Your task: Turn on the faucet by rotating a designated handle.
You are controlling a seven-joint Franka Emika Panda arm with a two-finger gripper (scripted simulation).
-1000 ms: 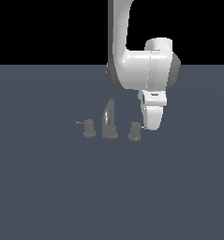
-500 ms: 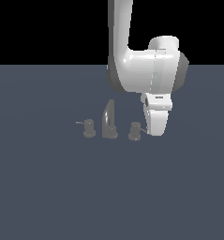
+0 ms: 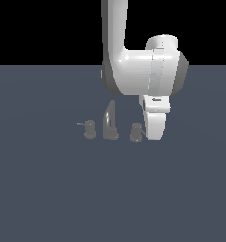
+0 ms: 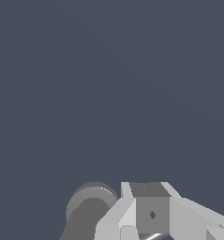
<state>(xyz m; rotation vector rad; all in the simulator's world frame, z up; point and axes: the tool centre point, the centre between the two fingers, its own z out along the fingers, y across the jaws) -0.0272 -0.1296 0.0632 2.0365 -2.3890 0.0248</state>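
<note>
The dull-grey faucet stands on the floor, its tall curved spout (image 3: 109, 120) in the middle. The handle (image 3: 135, 132), a stubby knob, is on the exterior view's right of the spout; its lever shows in part, sloping down to my gripper. The twin knob (image 3: 90, 128), with its lever pointing left, is on the other side. My gripper (image 3: 154, 135) hangs down right beside the handle, on the exterior view's right, touching its lever. In the wrist view the handle's round top (image 4: 91, 201) lies next to my gripper (image 4: 151, 220), whose fingers look pressed together and hold nothing.
The faucet stands on a flat dark blue-grey floor (image 3: 48, 189) that fills both views. My white arm (image 3: 143, 71) rises above and behind the faucet. Nothing else shows.
My gripper has come down, from above the handle's side to level with it. The handle's lever has turned downward; the other faucet parts have not moved.
</note>
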